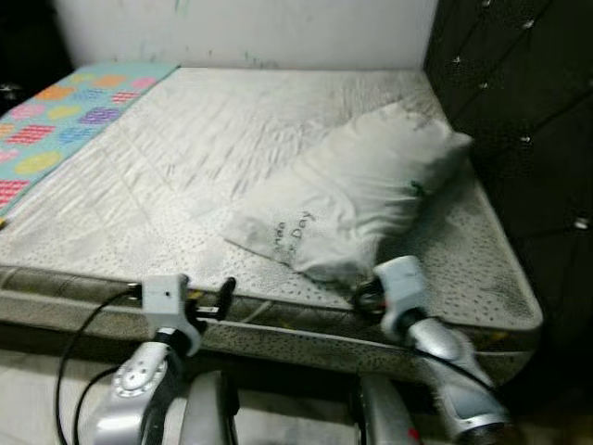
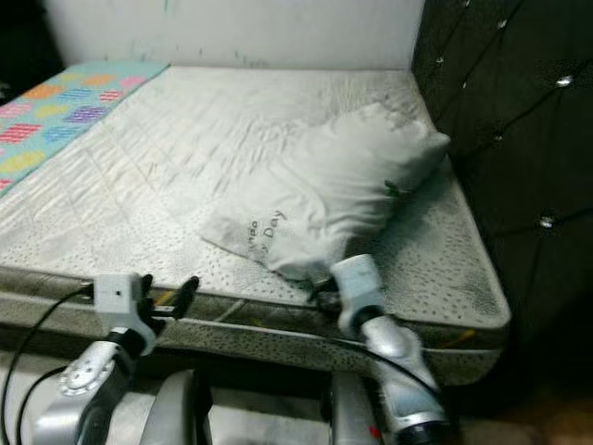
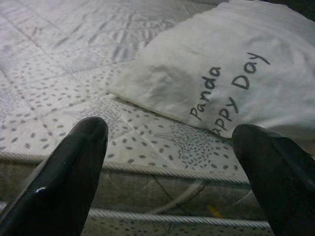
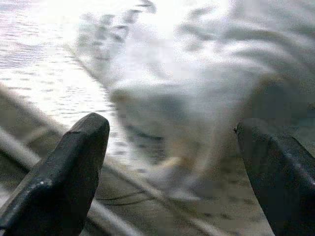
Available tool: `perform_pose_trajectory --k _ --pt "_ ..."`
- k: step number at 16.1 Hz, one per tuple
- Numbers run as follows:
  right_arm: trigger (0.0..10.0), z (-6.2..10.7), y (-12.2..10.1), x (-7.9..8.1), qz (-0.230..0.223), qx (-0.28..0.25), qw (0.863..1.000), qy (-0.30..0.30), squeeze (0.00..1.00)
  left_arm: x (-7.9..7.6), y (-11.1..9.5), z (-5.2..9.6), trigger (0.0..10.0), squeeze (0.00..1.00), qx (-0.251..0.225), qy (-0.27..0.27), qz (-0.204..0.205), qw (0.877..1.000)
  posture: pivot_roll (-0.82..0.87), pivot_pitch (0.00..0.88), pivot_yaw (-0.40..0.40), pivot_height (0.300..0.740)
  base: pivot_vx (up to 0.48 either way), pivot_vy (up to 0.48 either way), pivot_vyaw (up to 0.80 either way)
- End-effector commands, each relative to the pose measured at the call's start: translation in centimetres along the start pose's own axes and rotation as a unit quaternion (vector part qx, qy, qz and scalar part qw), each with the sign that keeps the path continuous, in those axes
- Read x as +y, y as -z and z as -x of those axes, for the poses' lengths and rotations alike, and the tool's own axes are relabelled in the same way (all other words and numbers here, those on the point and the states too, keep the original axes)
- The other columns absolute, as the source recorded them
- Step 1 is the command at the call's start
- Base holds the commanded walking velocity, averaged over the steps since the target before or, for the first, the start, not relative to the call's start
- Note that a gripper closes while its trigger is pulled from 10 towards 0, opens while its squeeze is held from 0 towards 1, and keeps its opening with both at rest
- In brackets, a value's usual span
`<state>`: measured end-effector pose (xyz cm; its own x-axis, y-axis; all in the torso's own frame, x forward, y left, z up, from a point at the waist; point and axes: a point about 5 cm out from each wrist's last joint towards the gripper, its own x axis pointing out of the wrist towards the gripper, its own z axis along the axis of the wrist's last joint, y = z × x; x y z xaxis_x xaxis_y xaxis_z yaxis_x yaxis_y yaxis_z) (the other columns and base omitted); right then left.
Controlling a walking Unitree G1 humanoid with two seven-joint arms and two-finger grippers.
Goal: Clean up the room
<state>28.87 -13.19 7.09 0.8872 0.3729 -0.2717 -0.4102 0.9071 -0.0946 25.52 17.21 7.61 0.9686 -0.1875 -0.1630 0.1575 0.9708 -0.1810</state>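
On the bare mattress [image 1: 185, 158], towards its right side and near the front edge, lies a white pillow [image 1: 357, 190], set at a slant so that one corner points to the mattress's front edge and the far end reaches towards the dark tufted headboard [image 1: 519, 120] on the right. Dark lettering on its near corner reads "Panda" and "Happy Day" in part, plain to see in the left wrist view. The right gripper [image 4: 172, 177] hangs just at the front edge of the mattress, right beside the pillow's near corner; its two black fingers [image 4: 69, 172] stand wide apart, with the blurred pillow between and beyond them, and whether they touch it cannot be told. The left gripper [image 3: 172, 172] is held out at the front edge as well, to the left of the pillow and apart from it, its fingers [image 3: 69, 172] likewise spread and gripping nothing. The mattress is quilted, with a speckled border and corded piping along its side. At the far left corner lies a turquoise sheet [image 1: 65, 116] patterned with coloured patches, and a pale wall [image 1: 241, 28] stands behind the bed.
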Motion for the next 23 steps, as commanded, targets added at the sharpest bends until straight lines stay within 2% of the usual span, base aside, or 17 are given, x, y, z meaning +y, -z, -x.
perform_pose_trajectory --k 1,4,5,7,8,10,12,16,18,23 --pt "10.0 -0.3 -0.7 -0.3 0.000 -0.005 1.000 -0.005 0.00 -0.2 -0.5 -0.1 10.0 0.00 -0.006 0.004 -0.005 1.000 -0.14 0.023 0.028 0.562 0.000 0.000 0.00" --pt "10.0 -0.6 -0.7 0.0 -0.041 0.003 0.999 -0.015 0.00 -0.3 -0.5 0.0 10.0 0.00 -0.004 0.007 -0.002 1.000 -0.13 0.026 0.025 0.562 0.000 0.000 0.00" --pt "10.0 -0.9 -0.9 0.6 -0.058 0.003 0.998 -0.024 0.00 -0.3 -0.5 0.1 10.0 0.00 -0.003 0.008 -0.002 1.000 -0.13 0.029 0.028 0.562 0.000 0.000 0.00" --pt "10.0 -1.3 -1.3 1.4 -0.060 0.001 0.997 -0.038 0.00 -0.4 -0.5 0.0 10.0 0.00 -0.001 0.011 -0.004 1.000 -0.13 0.029 0.028 0.562 0.000 0.000 0.00" --pt "10.0 -2.0 -1.8 2.5 -0.074 0.001 0.996 -0.043 0.00 -0.5 -0.6 0.0 10.0 0.00 0.000 0.013 -0.005 1.000 -0.12 0.039 0.033 0.562 0.000 0.000 0.00" --pt "10.0 -3.2 -2.9 3.8 -0.093 -0.010 0.995 -0.030 0.00 -0.5 -0.7 0.0 10.0 0.00 0.002 0.015 -0.008 1.000 -0.11 0.053 0.039 0.562 0.000 0.000 0.00" --pt "10.0 -4.0 -4.0 4.4 -0.103 -0.027 0.994 -0.005 0.00 -0.4 -0.8 0.1 10.0 0.00 0.004 0.015 -0.010 1.000 -0.10 0.057 0.044 0.562 0.000 0.000 0.00" --pt "10.0 -5.1 -5.8 4.3 -0.080 -0.068 0.993 0.058 0.00 -0.8 -0.9 0.4 10.0 0.00 0.008 0.021 -0.011 1.000 -0.08 0.056 0.045 0.562 0.000 0.000 0.00" --pt "10.0 -5.9 -6.2 4.5 -0.050 -0.078 0.992 0.081 0.00 -0.8 -0.7 0.7 10.0 0.00 0.012 0.020 -0.012 1.000 -0.07 0.058 0.045 0.562 0.000 0.000 0.00" --pt "10.0 -7.3 -5.4 6.2 -0.022 -0.050 0.995 0.089 0.00 -0.8 -0.8 1.0 10.0 0.00 0.015 0.017 -0.015 1.000 -0.03 0.059 0.040 0.562 0.000 0.000 0.00"
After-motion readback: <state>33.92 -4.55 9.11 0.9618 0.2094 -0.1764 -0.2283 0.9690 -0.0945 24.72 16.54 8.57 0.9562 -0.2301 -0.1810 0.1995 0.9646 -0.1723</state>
